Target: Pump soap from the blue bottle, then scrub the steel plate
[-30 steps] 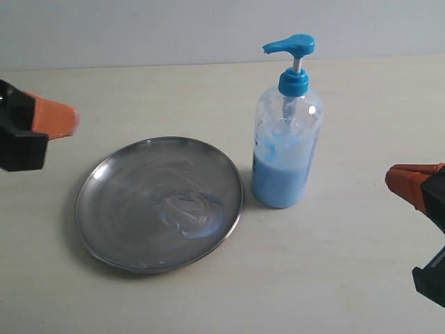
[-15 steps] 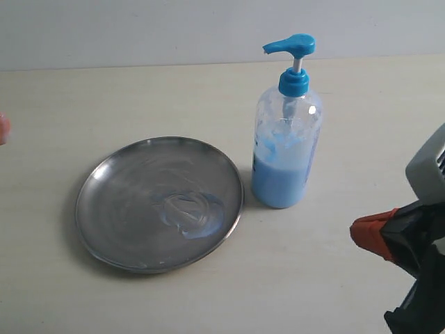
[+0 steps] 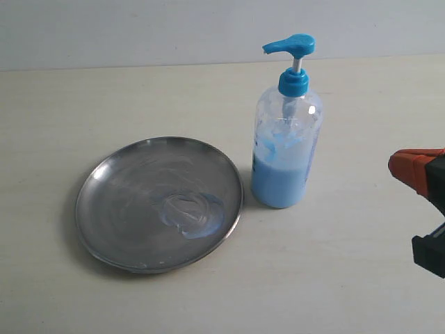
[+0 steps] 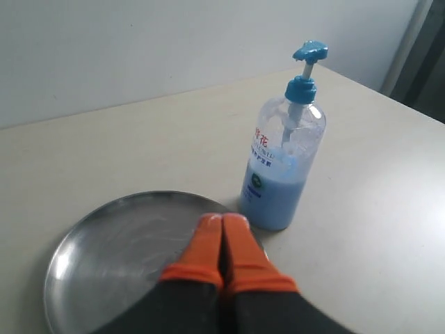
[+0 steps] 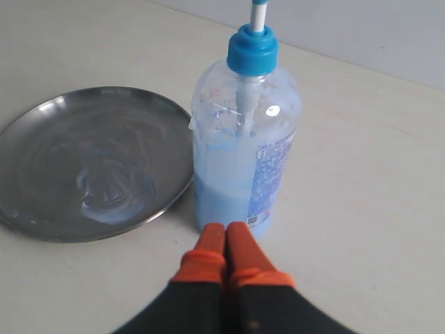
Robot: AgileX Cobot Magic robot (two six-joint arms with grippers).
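- The bottle (image 3: 286, 139) stands upright on the counter (image 3: 334, 278), with soap (image 3: 278, 184) filling its lower half.
- The plate (image 3: 115, 177) lies just left of the bottle, with a pale blue smear (image 3: 191, 214) on the part nearer it.
- The left fingers (image 4: 205, 240) are pressed together, empty.
- The right fingers (image 5: 240, 250) are likewise closed and empty, right of the bottle and apart from it.

steel plate (image 3: 115, 188) — brushed metal, silver-grey, semi-gloss, swirl marks and soft reflections; the raised rim catches brighter glints. soap (image 3: 192, 214) smear on it: pale blue, creamy, opaque, wet sheen. blue bottle (image 3: 286, 139): clear smooth plastic, glossy, one sharp highlight near the shoulder, inner wall filmed with soap streaks above the fill. pump head (image 3: 290, 46) and collar — opaque bright blue plastic, smooth, low sheen. printed label (image 4: 261, 149) lies flat on the bottle wall. desk (image 3: 334, 271): pale cream, matt, faint streaking. left claw (image 4: 221, 224) and right claw (image 5: 226, 233) tips: orange, matt, rubbery look; bodies behind are black.
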